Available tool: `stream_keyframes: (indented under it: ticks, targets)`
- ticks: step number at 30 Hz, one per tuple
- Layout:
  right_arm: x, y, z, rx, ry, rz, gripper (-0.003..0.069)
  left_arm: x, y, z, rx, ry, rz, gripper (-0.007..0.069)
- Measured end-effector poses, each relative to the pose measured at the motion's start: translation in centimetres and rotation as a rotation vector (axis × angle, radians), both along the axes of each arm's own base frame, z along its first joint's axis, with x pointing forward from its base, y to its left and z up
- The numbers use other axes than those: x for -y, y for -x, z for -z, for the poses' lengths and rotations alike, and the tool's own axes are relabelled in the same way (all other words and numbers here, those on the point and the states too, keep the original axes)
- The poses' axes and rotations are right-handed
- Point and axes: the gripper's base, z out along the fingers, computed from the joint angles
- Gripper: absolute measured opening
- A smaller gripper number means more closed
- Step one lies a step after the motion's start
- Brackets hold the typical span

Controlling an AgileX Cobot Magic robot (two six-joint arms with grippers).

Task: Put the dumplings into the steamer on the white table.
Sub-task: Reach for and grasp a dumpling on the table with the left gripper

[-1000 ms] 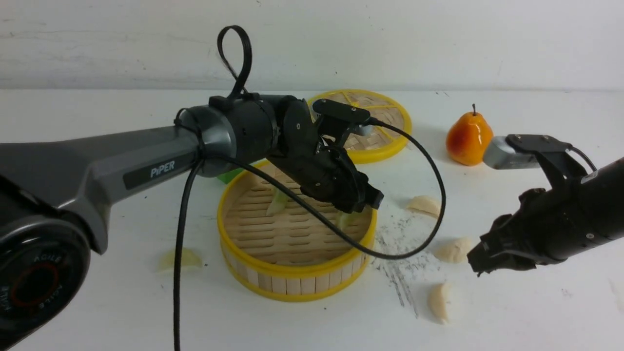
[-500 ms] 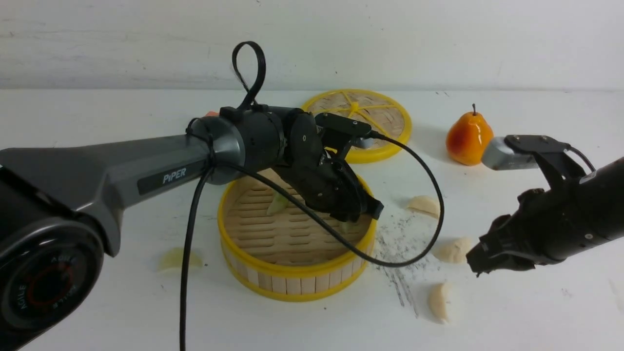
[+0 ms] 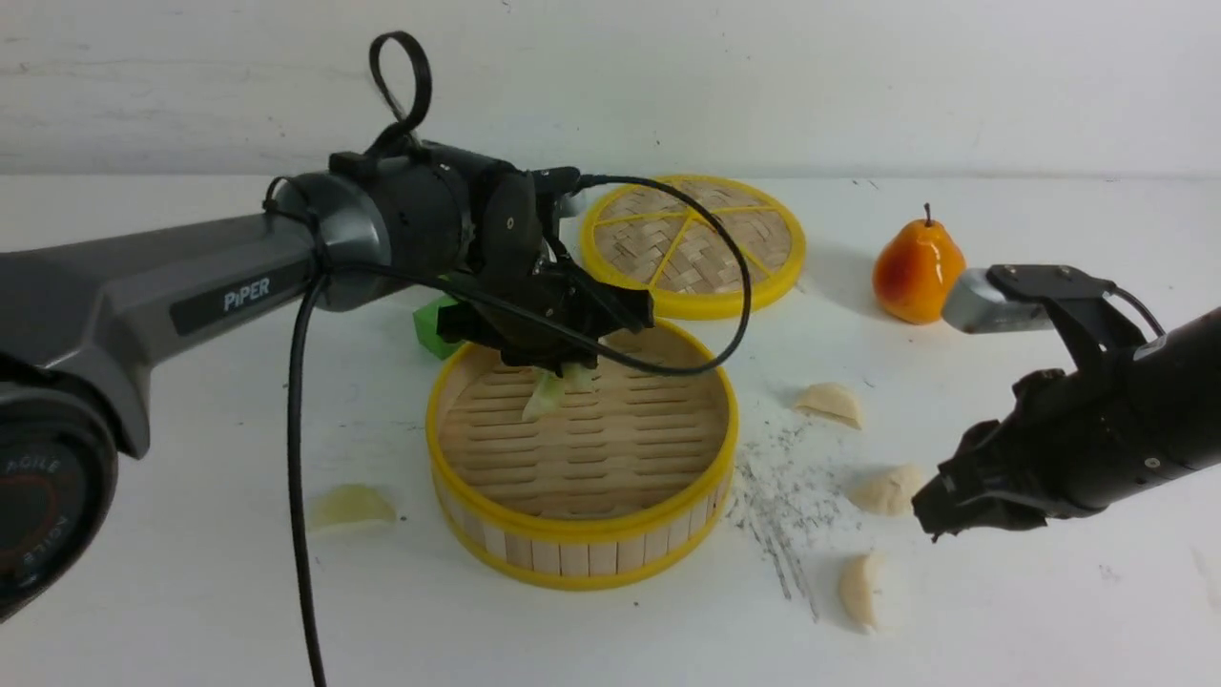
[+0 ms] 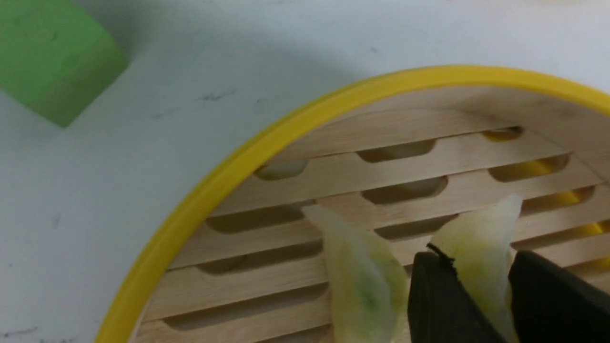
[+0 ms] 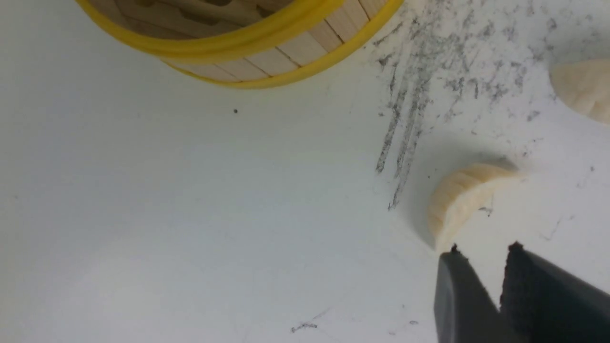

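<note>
left gripper (image 4: 474, 267) was over the steamer (image 4: 228, 166), fingers (image 4: 429, 300) part closed on a pinched green dumpling (image 4: 481, 228) standing on end between the pads, tip poking past the fingertips. slatted floor was just below the fingertips; couldn't tell if the dumpling touched it. second green dumpling (image 4: 362, 281) lay on the slats right beside the outer face of one finger, about touching. yellow rim was near, ahead of the fingertips.

right gripper (image 5: 483, 247) was low over the white table (image 5: 190, 228), fingers (image 5: 457, 295) showing only a thin gap, nothing in it. cream dumpling (image 5: 460, 195) sat just ahead of the fingertips, another cream dumpling (image 5: 579, 88) further ahead.

risks, as judged:
- the soft dumpling might cling to a pad on release and get lifted back out, or topple onto the second green dumpling.
- opening jaws could shove that neighbour along the slats.
- cable (image 3: 748, 291) hung across the basket and could catch the rim and drag the steamer on pull-out.
- the right gap looked too narrow for the cream dumpling. coming down like that would push it along the smooth table instead of straddling it.

third green dumpling (image 3: 351, 504) was on the table, well apart from both sets of fingers.
</note>
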Motion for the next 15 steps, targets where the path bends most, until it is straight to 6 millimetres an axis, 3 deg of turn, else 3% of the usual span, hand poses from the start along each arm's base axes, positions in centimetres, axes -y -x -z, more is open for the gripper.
stream_keyframes:
  ticks: [7,13,15]
  targets:
    - [0.0,0.0,0.0,0.000,-0.002,0.001,0.0153,0.4,-0.2,1.5,-0.030,0.006,-0.021,0.0180]
    - [0.0,0.0,0.0,-0.001,-0.005,0.002,0.0157,0.4,-0.1,1.4,-0.038,0.016,-0.026,0.0264]
    - [0.0,0.0,0.0,-0.001,-0.006,0.003,0.0159,0.3,0.1,0.6,-0.029,0.020,-0.023,0.0305]
